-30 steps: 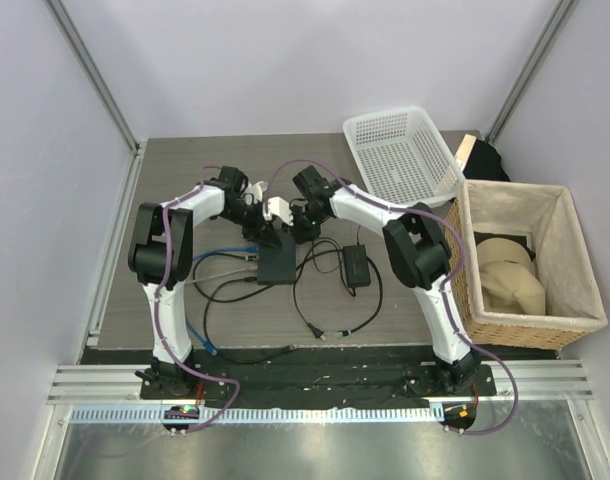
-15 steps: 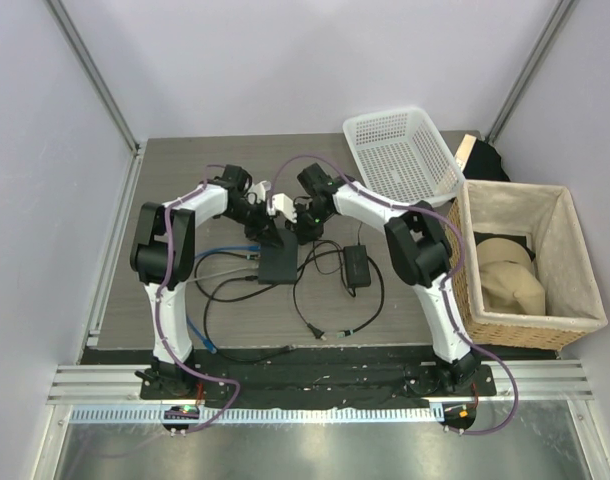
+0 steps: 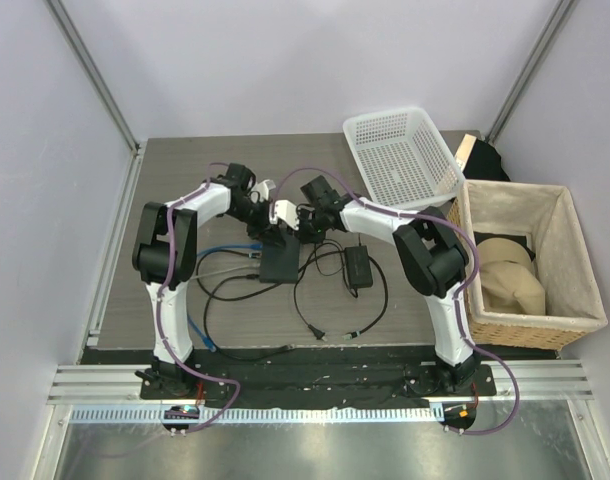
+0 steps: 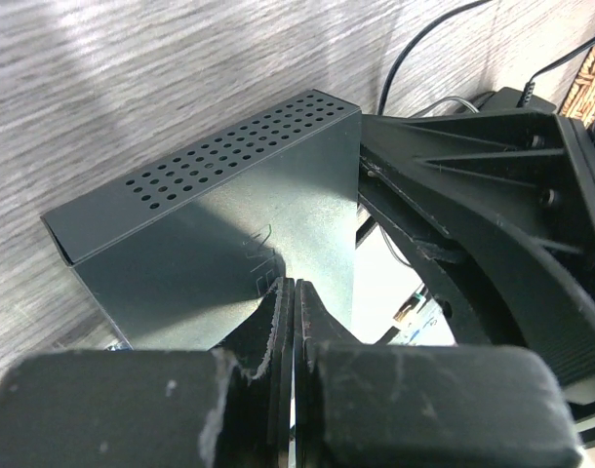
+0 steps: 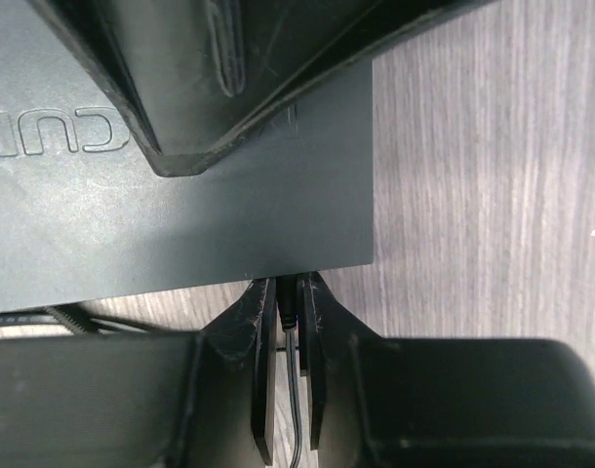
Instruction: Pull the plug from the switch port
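Plug (image 5: 289,310) sat pinched in my right gripper (image 5: 288,285); my closed left gripper (image 4: 292,297) rested on the switch box (image 4: 210,234), apparently steadying it.

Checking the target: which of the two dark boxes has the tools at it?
The flat switch: the left tool is over it, the right tool grips its plug; the smaller brick lies apart.

Grey wood-grain surface (image 3: 185,180). Near centre, flat dark-grey switch box (image 3: 280,266); just beside it at 3 o'clock, smaller black power brick (image 3: 358,267). Black cables (image 3: 335,332) looped from 4 to 8 o'clock, blue cable (image 3: 220,251) at 9. White mesh basket (image 3: 400,155) at 1 o'clock, far corner.
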Action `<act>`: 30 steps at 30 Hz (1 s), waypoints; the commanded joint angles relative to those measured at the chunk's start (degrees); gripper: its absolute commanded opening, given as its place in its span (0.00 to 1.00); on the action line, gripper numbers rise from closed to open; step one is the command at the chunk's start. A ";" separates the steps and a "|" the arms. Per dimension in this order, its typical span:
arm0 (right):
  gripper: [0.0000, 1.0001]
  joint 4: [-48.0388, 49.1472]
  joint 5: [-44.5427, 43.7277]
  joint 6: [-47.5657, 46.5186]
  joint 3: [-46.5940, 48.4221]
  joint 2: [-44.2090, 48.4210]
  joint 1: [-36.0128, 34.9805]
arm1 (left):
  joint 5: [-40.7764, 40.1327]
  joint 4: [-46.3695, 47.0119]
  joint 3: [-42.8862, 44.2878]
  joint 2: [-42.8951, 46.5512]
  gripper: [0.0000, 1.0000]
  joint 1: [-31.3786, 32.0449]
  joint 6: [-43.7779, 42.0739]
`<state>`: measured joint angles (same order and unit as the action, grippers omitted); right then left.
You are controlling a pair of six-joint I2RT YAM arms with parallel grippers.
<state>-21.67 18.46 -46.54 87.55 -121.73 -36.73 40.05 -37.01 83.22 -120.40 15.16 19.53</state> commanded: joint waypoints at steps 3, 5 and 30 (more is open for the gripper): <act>0.01 7.53 -12.23 -4.51 -1.33 3.87 1.93 | -22.38 -3.33 -2.98 -9.15 0.00 1.89 -5.73; 0.01 3.84 -10.82 -6.44 -1.42 4.66 2.19 | -23.00 -4.03 -2.37 -9.68 0.00 2.24 -5.73; 0.01 -37.90 15.90 1.11 12.38 -5.09 10.10 | -25.64 -6.23 -0.34 -11.70 0.00 3.83 -6.17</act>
<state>-51.55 32.62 -45.28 101.93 -129.05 -27.70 38.96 -37.78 88.07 -123.33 18.65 19.57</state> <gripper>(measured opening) 0.170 0.017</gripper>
